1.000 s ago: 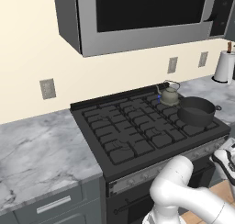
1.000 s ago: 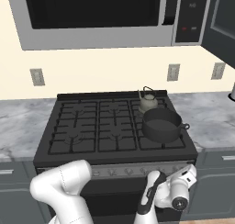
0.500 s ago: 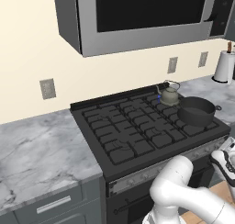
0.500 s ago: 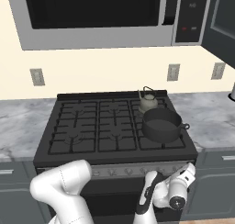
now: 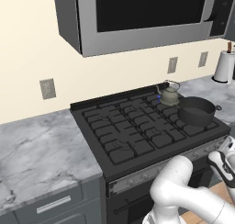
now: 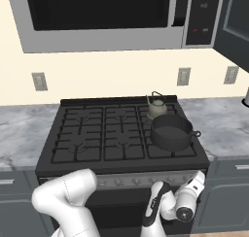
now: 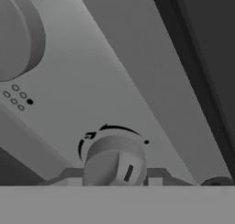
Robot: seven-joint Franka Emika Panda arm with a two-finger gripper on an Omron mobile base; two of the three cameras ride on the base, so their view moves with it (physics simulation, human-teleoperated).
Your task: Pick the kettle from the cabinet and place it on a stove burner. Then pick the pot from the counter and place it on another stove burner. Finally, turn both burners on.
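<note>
Black cast-iron, left base view: the kettle (image 5: 169, 96) sits on a rear stove burner (image 5: 161, 100) at the right, the pot (image 5: 196, 110) on the burner just in front, so both placements look done and lighting is what remains.
Materials, left base view: squat grey-olive metal kettle with thin arched handle; low, round charcoal pot with small loop handles; veined marble counter (image 5: 36, 145) beside the grate.
Arm, left base view: my white arm bends low before the range front, because the knobs sit there.
Right base view, placement: kettle (image 6: 156, 108) behind, pot (image 6: 170, 132) in front, close together on the right-hand burners (image 6: 116, 131).
Right base view, reach: my wrist hangs below the knob row (image 6: 141, 181), turned toward the right end of the panel.
Hand view, target: a smooth grey round knob (image 7: 114, 159) with a dark pointer slot on a flat brushed panel, a second knob (image 7: 18, 35) well apart.
Hand view, fingers: my gripper (image 7: 114, 179) brackets the near knob; whether the jaws clamp it I cannot tell.
</note>
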